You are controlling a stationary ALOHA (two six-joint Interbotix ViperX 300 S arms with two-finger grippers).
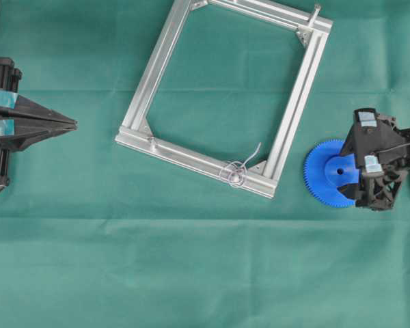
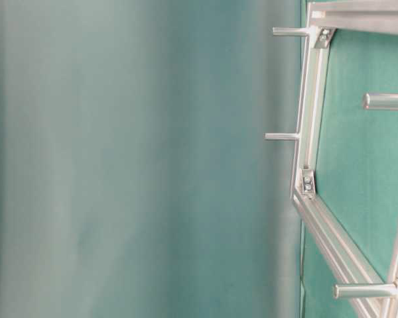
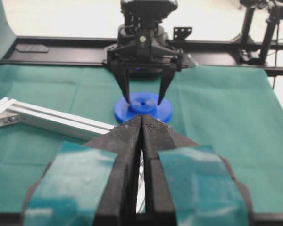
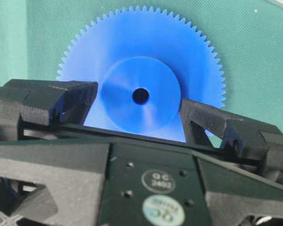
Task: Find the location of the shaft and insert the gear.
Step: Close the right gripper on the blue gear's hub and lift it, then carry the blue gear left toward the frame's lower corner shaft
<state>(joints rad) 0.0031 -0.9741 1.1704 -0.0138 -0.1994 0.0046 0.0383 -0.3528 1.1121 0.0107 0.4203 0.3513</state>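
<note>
A: Overhead view first: where is the gear (image 1: 329, 174) found?

B: It is laid flat on the green cloth (image 1: 205, 273), right of the frame (image 1: 297, 109), hub up, with its small centre hole exposed. The right gripper (image 1: 366, 141) is positioned above its right part.

A: How are that gripper's fingers set?

B: They are spread wide, one on either side of the raised hub, as is seen in the right wrist view, where the gear (image 4: 141, 84) fills the space between the two fingertips (image 4: 198, 113). Whether the hub is touched cannot be told; nothing is gripped yet. The straddle is judged to be a preparation for closing on the hub, since the toothed rim is too wide to be taken.

A: And the shaft (image 1: 239, 172)?

B: It is seen at the near right corner of the frame, marked by curly wire loops at its base, just left of the gear but well apart from it. A plainer peg (image 1: 315, 15) is fixed at the far right corner and is not to be mistaken for it.

A: The left gripper (image 1: 74, 125)?

B: It is parked at the left edge, well away from the frame, its fingers pressed together on nothing, as the left wrist view confirms (image 3: 142, 123). It is judged to be kept clear so the right arm's path is left free.
</note>
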